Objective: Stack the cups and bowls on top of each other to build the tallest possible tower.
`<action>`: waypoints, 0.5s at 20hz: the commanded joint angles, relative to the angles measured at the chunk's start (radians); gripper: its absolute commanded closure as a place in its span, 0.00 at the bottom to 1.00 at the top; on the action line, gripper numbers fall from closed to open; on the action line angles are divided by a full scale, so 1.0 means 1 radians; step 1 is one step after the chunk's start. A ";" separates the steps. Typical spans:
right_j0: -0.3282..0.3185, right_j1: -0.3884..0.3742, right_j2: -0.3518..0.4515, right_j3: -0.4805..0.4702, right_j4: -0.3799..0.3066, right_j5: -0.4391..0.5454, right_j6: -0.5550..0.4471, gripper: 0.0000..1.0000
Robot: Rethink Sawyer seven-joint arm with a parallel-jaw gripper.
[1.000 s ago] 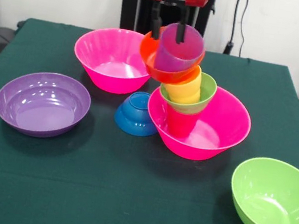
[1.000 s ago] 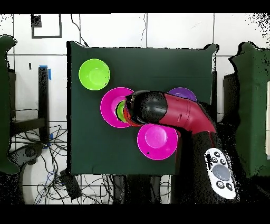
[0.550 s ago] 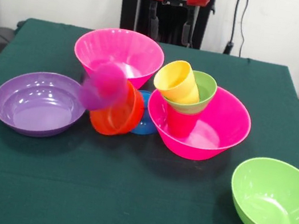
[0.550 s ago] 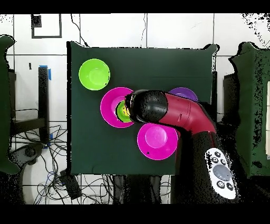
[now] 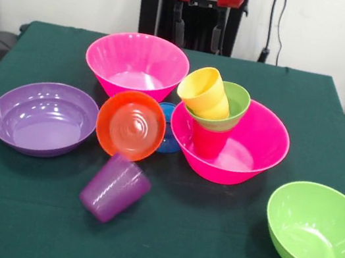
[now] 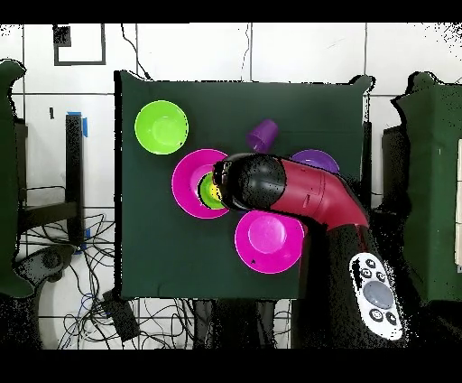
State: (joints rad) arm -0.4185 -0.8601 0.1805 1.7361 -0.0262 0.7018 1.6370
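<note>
Front view: claw [image 5: 195, 36] spread above bowls; purple cup [image 5: 114, 188] toppled on open cloth.

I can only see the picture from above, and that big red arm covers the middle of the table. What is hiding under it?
Observer: From the front, an orange bowl stands up on its edge, propped against a small blue bowl.
Operator: And the green thing I can just see inside a pink bowl?
Observer: That small green bowl sits on a red cup that stands in the pink bowl, and a yellow cup lies tilted inside it.
Operator: Is the robot holding anything?
Observer: No. The pincer hangs open and empty, high above the bowls.
</note>
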 commanded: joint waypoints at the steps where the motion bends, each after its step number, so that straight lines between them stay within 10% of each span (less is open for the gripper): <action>1: 0.020 0.045 0.040 0.061 0.016 -0.117 0.137 0.00; 10: 0.047 0.133 0.059 0.124 0.050 -0.335 0.206 0.00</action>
State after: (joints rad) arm -0.4092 -0.8293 0.1807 1.7731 0.0005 0.4687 1.6370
